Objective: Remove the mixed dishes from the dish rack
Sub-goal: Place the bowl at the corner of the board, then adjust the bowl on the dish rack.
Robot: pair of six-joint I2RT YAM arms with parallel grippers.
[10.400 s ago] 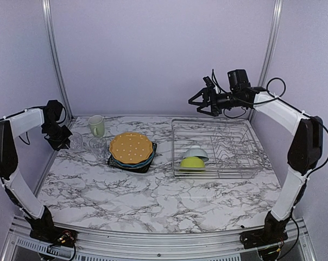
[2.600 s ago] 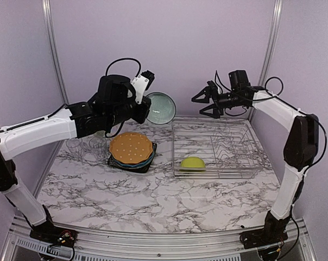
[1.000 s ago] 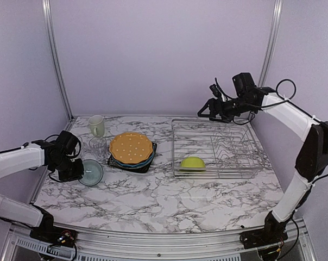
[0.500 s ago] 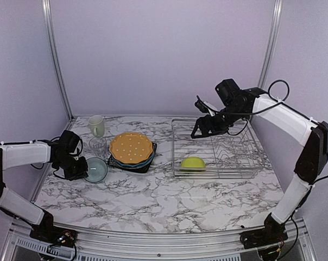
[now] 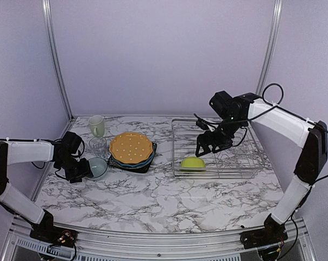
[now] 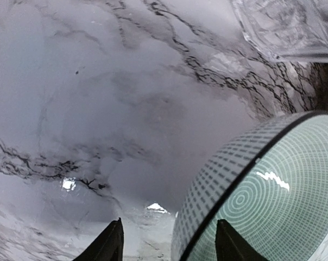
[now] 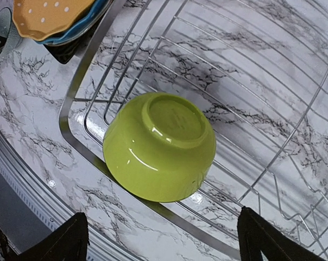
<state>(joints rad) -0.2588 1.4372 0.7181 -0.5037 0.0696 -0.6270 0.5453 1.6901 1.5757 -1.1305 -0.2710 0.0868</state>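
My right gripper (image 7: 166, 236) hangs with its fingers spread wide over the lime green bowl (image 7: 158, 144), which lies upside down in the dish rack (image 5: 218, 175), at its 7 o'clock corner. My left gripper (image 6: 169, 244) is parted too, straddling the rim of the small white bowl (image 6: 272, 190). That bowl sits on the table (image 5: 164, 201), at 8 o'clock from the orange dotted plate (image 5: 131, 147).

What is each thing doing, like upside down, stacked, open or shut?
dish rack: holds only the lime green bowl.
lime green bowl: upside down.
small white bowl: open side up on the table.
orange dotted plate: top of the stack.
blue plate: middle of it.
dark square plate: bottom of it.
pale green mug: upright.
clear glass: upright.
left hand: open, at the small white bowl's rim.
right hand: open, over the lime green bowl.
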